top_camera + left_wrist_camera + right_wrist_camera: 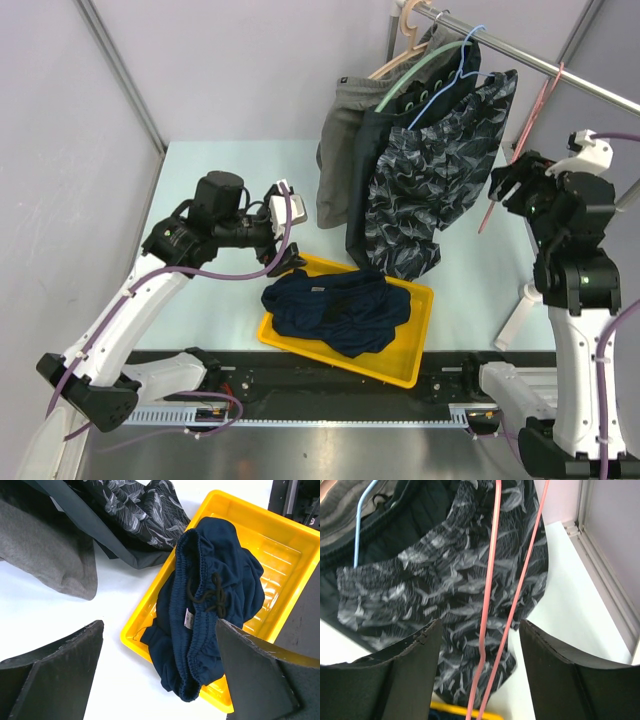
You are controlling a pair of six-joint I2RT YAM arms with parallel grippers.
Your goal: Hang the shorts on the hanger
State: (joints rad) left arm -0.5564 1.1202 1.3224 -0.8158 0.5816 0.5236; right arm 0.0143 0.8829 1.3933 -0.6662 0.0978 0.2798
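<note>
Two grippers: both spread wide, neither grasping anything.
Left gripper: fingers apart, poised over the far-left corner of the tray.
Shorts: navy, crumpled in the yellow tray, white label showing at the waistband, one edge spilling over the rim.
Hung garments: grey shorts and patterned shorts on the rail.
Hanger: pink wire, hanging from the rail's right part.
Right gripper: released, hanger wires running between its fingers.

The shorts were seen as matt navy cloth, the waistband ribbed. The tray was shown in glossy, smooth yellow plastic. The hanger was made out as thin, smooth pink wire, the rail as shiny metal.
</note>
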